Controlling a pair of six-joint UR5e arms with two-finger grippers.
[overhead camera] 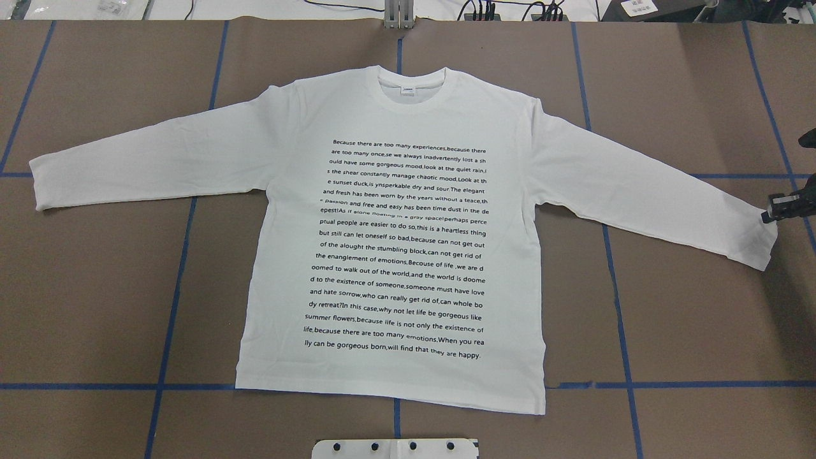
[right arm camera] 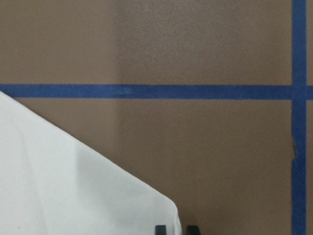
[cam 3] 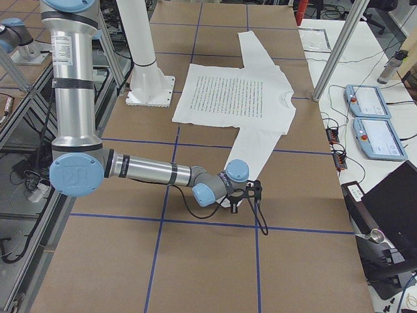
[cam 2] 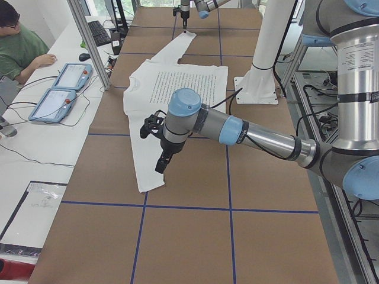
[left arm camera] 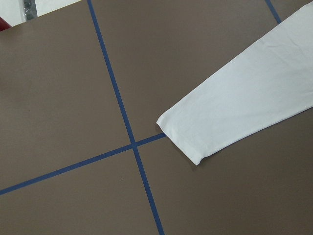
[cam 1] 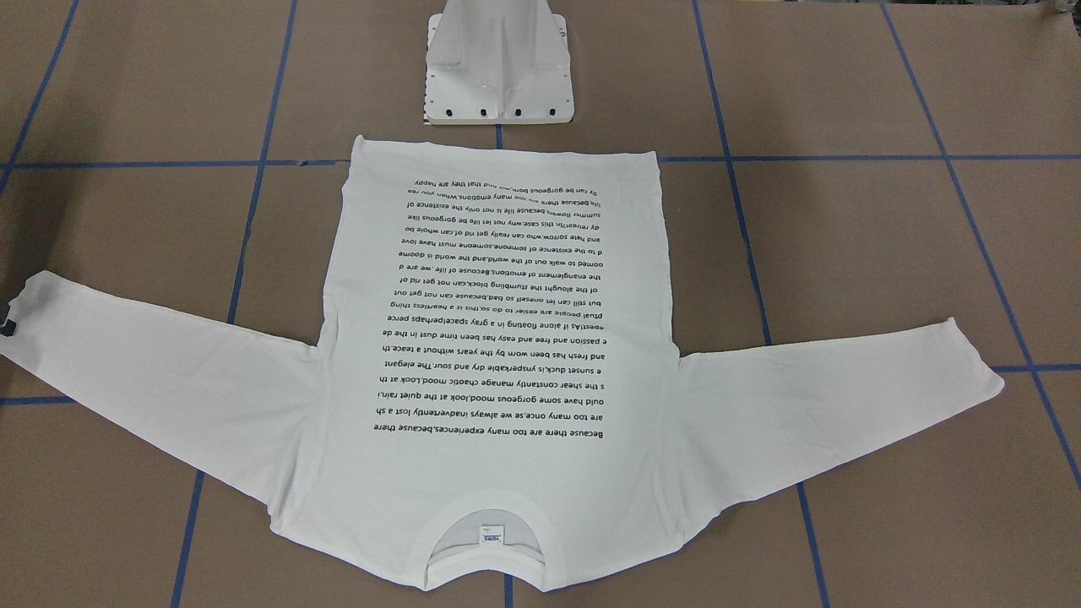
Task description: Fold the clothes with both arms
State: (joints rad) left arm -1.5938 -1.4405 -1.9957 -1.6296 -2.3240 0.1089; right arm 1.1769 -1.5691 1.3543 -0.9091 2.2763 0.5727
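Basically nothing folded: T-shirt [overhead camera: 395,255] flat, right gripper [overhead camera: 770,215] at a cuff [overhead camera: 762,245], maybe pinching; left gripper [cam 2: 160,167] opening, cannot tell

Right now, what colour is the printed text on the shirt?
Black text on the white shirt, clearest in the overhead view.

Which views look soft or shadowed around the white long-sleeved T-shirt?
Right wrist view: close and soft, a faint shadow band across the white long-sleeved T-shirt and brown table cover. Overhead view: sharp, text legible, shadow by the right gripper. Left wrist view: crisp, evenly lit.
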